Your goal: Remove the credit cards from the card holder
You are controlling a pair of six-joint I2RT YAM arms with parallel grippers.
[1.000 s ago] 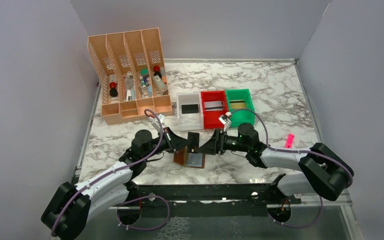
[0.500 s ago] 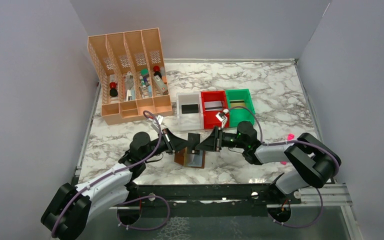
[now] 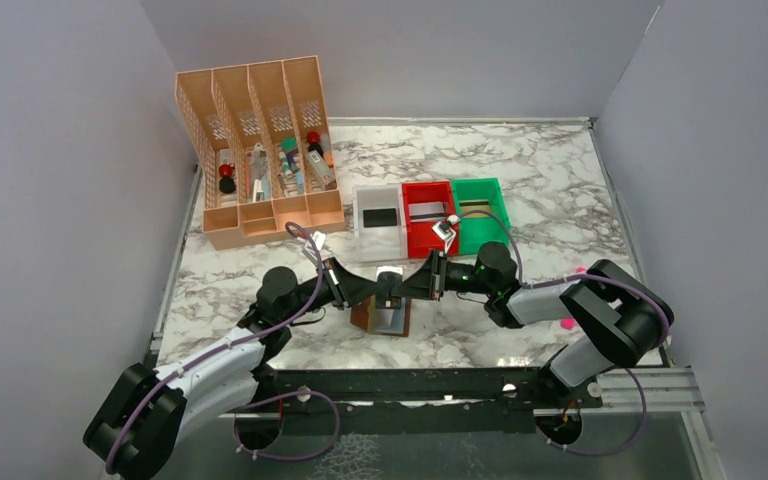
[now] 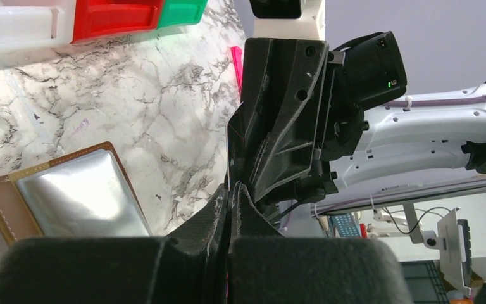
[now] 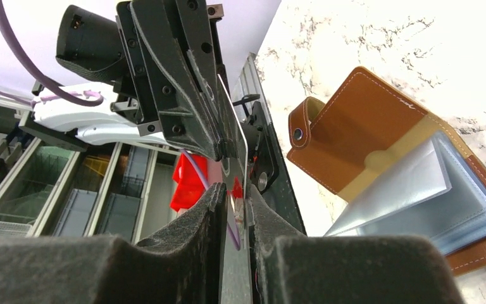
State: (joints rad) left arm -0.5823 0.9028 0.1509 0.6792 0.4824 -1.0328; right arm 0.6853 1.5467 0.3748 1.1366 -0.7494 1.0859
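Walls: plain lilac-grey panels on three sides | Table: white marble-veined top, black perforated rail along near edge | Light: soft, even | Beyond: storage shelving, dim, seen from right wrist

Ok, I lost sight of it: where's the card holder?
Top view: the card holder lies open on the table, front centre, just below where the left gripper and right gripper meet.

Soft, even light is falling from overhead onto my desk, leaving only faint shadows under my arms. In my right wrist view the marble is washing out white, and the holder sleeves are glinting. The card edge is gleaming. Up close, my jaws are blurring into dark masses.
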